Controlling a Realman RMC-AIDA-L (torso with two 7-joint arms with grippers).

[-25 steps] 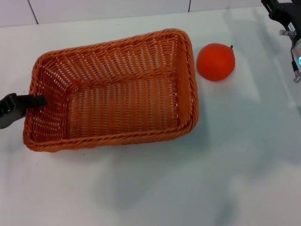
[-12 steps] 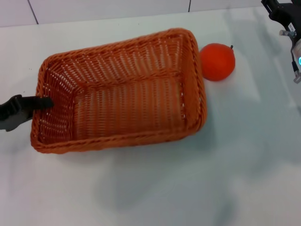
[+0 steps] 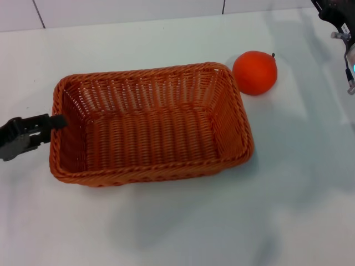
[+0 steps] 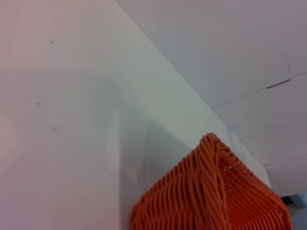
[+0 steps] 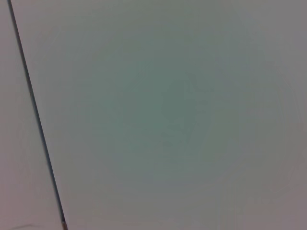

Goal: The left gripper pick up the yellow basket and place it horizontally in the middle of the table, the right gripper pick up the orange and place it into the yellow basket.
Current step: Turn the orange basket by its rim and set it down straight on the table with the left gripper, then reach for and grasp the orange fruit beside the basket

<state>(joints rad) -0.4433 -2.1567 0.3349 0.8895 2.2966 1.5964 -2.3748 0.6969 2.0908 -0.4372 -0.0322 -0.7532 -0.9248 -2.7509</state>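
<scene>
The yellow basket (image 3: pixel 151 124) is being released at its left rim by the left gripper (image 3: pixel 54 121), fingers opening at the weave. The orange (image 3: pixel 254 72) lies on the table (image 3: pixel 183 221) just beside the basket's far right corner. The right gripper (image 3: pixel 339 22) is seen at the far right edge; its fingers' state cannot be told.

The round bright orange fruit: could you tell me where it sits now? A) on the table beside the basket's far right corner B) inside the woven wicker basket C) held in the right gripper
A: the round orange fruit rests on the pale table, just outside the yellow wicker basket.
</scene>
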